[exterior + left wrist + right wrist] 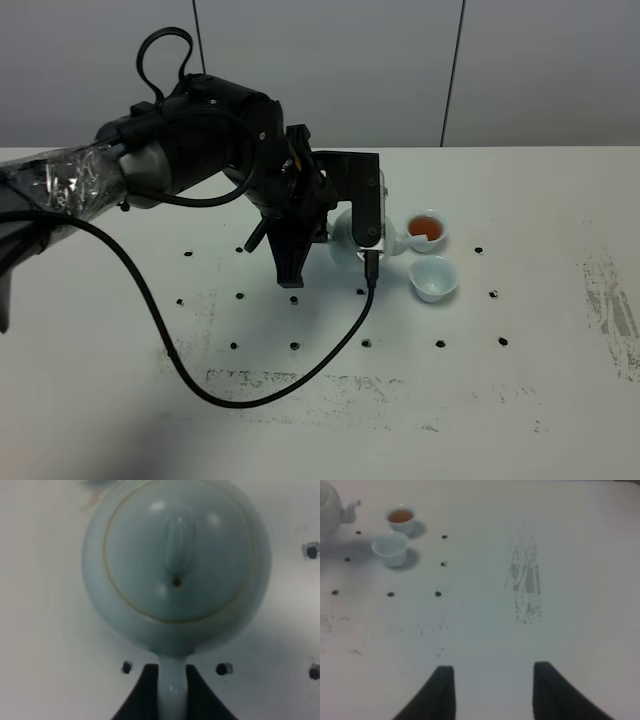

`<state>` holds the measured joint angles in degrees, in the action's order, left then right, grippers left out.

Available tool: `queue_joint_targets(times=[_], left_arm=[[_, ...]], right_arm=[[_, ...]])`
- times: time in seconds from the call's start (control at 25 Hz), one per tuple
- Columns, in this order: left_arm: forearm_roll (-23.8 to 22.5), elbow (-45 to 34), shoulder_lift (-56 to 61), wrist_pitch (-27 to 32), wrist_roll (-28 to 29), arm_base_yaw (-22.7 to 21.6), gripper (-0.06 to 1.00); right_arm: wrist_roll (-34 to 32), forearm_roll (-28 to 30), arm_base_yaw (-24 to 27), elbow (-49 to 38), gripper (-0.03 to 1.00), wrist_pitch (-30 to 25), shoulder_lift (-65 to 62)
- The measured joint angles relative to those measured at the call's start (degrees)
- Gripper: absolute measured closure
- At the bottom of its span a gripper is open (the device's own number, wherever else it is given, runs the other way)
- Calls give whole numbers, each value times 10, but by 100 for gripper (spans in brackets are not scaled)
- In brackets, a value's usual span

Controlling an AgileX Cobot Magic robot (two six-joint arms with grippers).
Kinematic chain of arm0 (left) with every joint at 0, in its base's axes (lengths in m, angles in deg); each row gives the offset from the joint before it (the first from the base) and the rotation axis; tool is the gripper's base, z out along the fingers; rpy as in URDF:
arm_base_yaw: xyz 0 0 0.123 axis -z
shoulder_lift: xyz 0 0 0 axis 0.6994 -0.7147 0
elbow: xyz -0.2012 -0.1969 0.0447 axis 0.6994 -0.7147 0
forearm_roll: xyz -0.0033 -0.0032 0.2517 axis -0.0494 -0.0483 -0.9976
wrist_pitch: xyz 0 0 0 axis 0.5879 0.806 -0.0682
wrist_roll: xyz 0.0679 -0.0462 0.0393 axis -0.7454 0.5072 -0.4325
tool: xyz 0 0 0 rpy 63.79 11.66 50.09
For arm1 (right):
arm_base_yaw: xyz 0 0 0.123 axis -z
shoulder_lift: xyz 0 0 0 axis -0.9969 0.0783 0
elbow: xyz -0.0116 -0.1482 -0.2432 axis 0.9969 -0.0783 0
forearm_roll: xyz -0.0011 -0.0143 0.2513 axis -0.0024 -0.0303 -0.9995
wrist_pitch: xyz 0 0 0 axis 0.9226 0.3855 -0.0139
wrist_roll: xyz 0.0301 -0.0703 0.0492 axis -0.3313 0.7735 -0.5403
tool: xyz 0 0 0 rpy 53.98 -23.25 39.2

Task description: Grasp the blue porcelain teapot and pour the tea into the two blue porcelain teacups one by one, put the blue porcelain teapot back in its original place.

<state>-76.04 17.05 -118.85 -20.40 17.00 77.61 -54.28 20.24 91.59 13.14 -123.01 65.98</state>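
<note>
The blue porcelain teapot (345, 238) hangs upright above the table near its middle, mostly hidden by my left arm. In the left wrist view the teapot (175, 555) is seen from above with its knobbed lid. My left gripper (172, 697) is shut on its loop handle, and it also shows in the exterior view (327, 226). One teacup (427, 228) holds reddish tea, just right of the spout. The other teacup (435, 277) is in front of it and looks empty. My right gripper (492, 692) is open and empty, far from the teapot (330, 507) and both teacups (401, 517) (391, 547).
The white table (520, 400) carries a grid of small black dots (440, 344) around the teapot and cups. A black cable (250, 395) from the left arm loops over the table's front. A scuffed grey patch (605, 300) lies at the right.
</note>
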Motion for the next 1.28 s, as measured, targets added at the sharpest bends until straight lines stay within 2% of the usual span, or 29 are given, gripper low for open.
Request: queue_joint_targets(times=[0.32, 0.8, 1.28], left_arm=[[-93, 78, -51, 52, 44, 28, 90], [-231, 93, -73, 49, 52, 74, 90], [-318, 96, -87, 24, 52, 98, 90]], right_arm=[[0, 0, 0, 0, 62, 0, 0], [0, 0, 0, 0, 62, 0, 0], [0, 0, 0, 0, 62, 0, 0]])
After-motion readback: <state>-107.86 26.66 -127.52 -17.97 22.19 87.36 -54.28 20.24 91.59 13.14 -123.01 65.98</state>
